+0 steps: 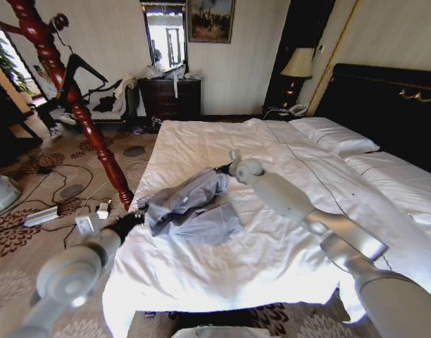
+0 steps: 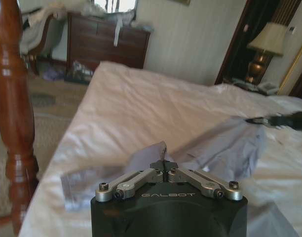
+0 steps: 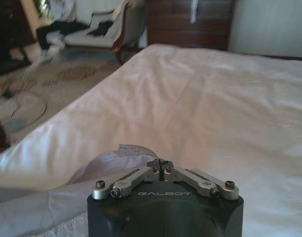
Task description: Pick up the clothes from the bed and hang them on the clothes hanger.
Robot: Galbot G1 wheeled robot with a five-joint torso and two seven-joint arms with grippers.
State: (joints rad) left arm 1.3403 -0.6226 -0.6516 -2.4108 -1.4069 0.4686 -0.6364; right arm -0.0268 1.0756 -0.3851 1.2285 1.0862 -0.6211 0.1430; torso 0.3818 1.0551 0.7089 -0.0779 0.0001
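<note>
The clothes (image 1: 191, 204), a blue-grey shirt, lie crumpled on the white bed (image 1: 272, 260) near its foot-side edge, beside the red wooden post (image 1: 82, 113). The left gripper (image 1: 136, 216) has its jaws pressed together, pinching the shirt's edge nearest that post. The right gripper (image 1: 224, 169) pinches the opposite end of the shirt with jaws also pressed together.
</note>
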